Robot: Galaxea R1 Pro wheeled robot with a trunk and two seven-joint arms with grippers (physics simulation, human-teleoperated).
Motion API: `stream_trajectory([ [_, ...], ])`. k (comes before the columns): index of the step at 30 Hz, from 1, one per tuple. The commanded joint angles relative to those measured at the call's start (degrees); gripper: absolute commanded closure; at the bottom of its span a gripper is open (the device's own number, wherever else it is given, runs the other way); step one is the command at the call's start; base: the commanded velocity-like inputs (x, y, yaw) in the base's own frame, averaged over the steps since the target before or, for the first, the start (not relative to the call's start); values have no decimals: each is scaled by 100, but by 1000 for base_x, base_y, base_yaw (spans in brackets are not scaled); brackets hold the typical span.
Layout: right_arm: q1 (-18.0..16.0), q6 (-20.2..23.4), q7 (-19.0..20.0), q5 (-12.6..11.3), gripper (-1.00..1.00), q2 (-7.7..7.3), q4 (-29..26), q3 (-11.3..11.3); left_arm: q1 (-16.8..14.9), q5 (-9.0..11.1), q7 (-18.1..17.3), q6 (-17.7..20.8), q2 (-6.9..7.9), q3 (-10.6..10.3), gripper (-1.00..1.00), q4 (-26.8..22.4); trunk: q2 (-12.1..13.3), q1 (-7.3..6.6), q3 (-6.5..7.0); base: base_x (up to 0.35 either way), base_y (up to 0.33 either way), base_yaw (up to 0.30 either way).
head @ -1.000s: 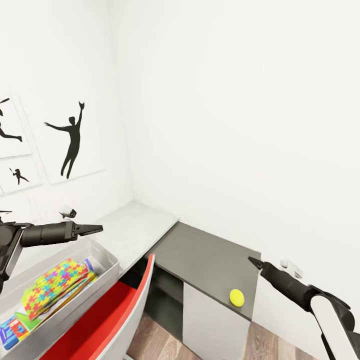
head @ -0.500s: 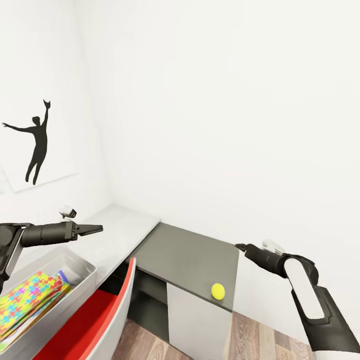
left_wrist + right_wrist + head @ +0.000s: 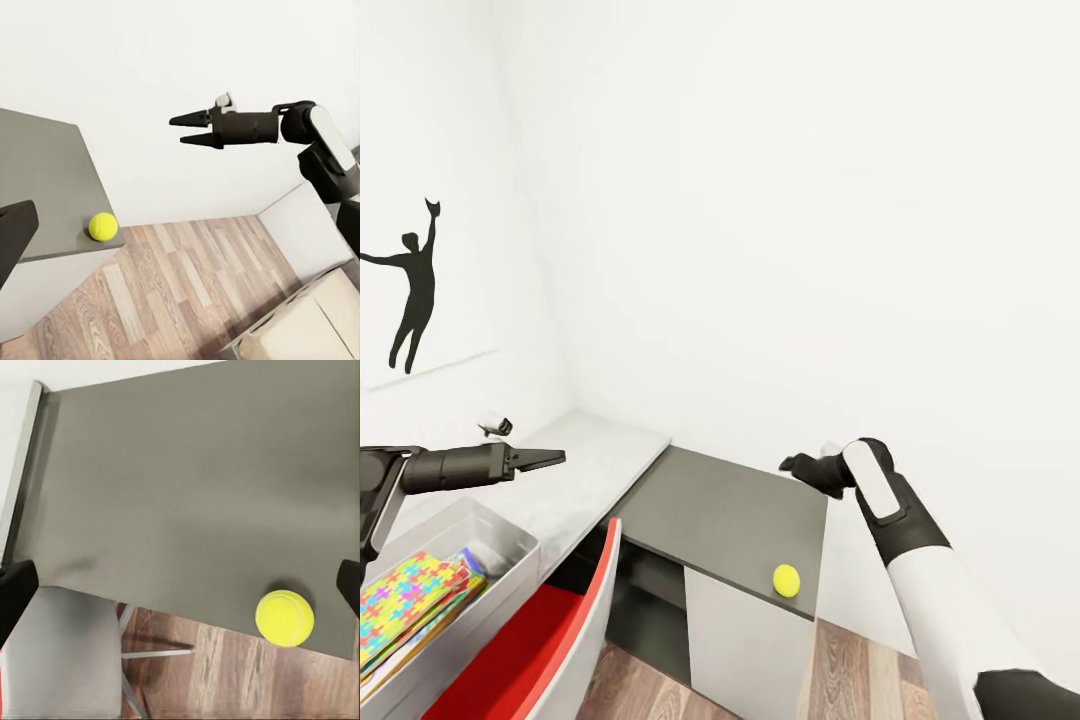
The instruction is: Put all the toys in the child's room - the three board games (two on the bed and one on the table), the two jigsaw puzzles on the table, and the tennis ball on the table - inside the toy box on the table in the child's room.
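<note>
Tennis ball [image 3: 786, 580] sits near the front corner of the dark grey side section of the table [image 3: 720, 515], close to the edge, so it could roll off. Right gripper [image 3: 792, 464] hovers above the far edge, tips spread, ball below and nearer the robot. Left gripper [image 3: 550, 458] is wide open, well apart over the toy box [image 3: 510, 540]; right arm is nearer.

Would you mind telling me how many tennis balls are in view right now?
1: the tennis ball lies near the front corner of the dark grey table top, apart from both grippers.
</note>
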Motion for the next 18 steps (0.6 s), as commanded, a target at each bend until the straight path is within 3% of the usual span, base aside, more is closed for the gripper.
stream_trajectory([
  [1, -58, -1, -81, -50, -100, 20, 96, 42, -1, -3, -23, 61, 3, 4, -100, 0, -5, 2, -3, 0, 0, -5],
  [10, -285, -31, -151, -40, -100, 174, 508, 166, -1, -6, -23, 61, 47, 52, -100, 0, -5, 2, -3, 0, 0, -2],
  [18, -300, -48, -156, -38, -100, 203, 560, 182, -1, -3, -23, 61, 60, 59, -100, 0, -5, 2, -3, 0, 0, 0],
])
